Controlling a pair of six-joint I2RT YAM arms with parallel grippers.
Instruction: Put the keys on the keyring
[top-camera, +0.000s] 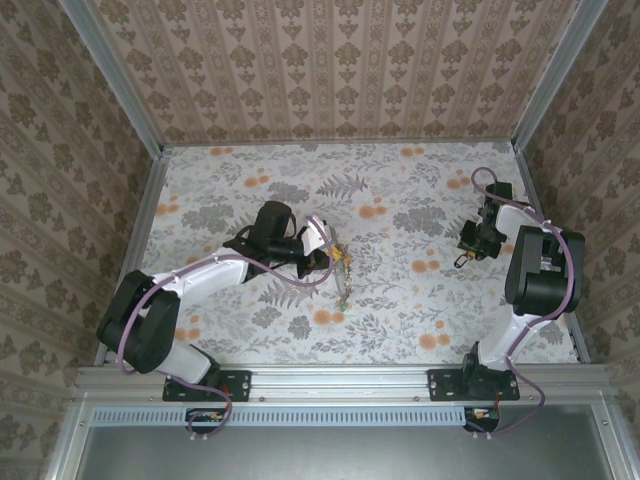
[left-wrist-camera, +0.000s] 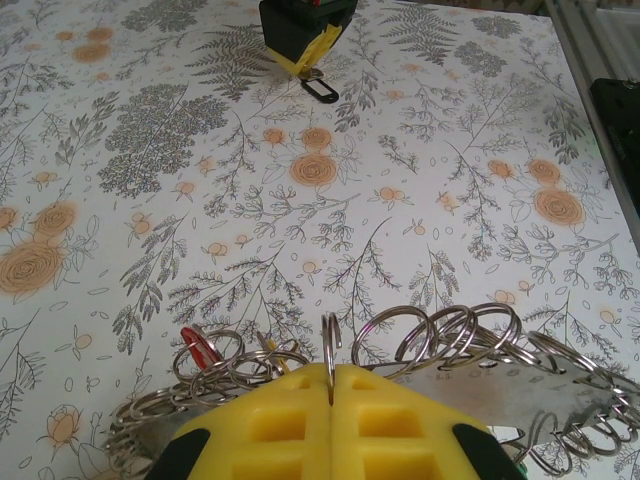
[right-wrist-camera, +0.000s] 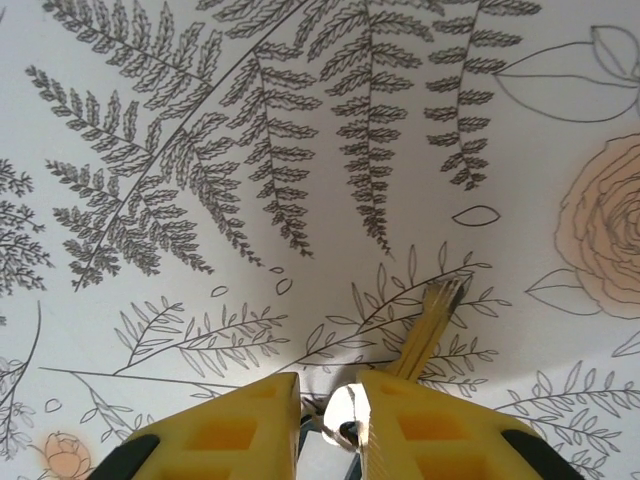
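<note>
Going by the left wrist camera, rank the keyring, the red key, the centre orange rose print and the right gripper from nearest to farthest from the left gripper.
1. keyring, pinched in the left gripper's tips.
2. red key, just left, among the rings.
3. orange rose print, mid-table ahead.
4. right gripper, far end, top of view.

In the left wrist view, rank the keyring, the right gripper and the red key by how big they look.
Largest: the keyring, seen close up.
Next: the right gripper, shrunken by distance.
Smallest: the red key, partly hidden.
</note>
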